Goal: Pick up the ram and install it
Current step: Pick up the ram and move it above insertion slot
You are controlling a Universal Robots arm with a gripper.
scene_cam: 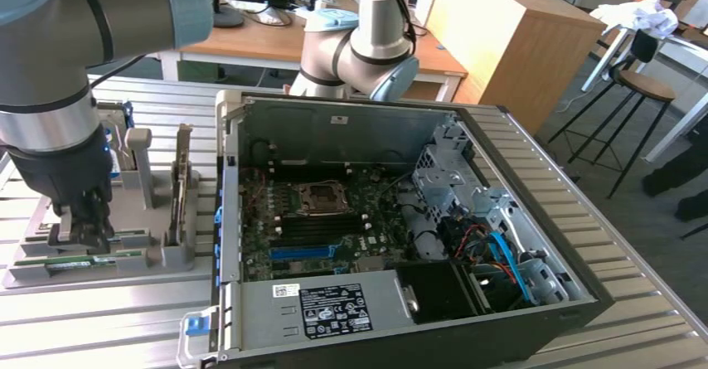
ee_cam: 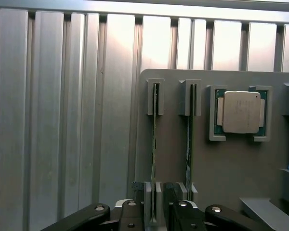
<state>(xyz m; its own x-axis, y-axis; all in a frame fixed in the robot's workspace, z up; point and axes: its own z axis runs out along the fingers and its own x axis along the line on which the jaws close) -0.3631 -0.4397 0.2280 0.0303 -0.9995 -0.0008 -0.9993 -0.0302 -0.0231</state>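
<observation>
Tool (scene_cam: 86, 236) sat low over grey holder (scene_cam: 172, 257) on worktop (scene_cam: 99, 327), at exterior view's left. Tool open slightly, straddling near end of ram (ee_cam: 154, 139). Ram stood on edge in holder slot, second stick (ee_cam: 188, 144) just beside. CPU (ee_cam: 241, 112) seated beyond. Open case (scene_cam: 332, 128) alongside holder.

Green ram (scene_cam: 83, 261), grey ribbed table (scene_cam: 111, 323)

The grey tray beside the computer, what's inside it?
In the grey tray: the ram and a second stick, both on edge in slots, plus a square silver chip in a pocket. The gripper hides the tray's near edge beneath it.
</observation>
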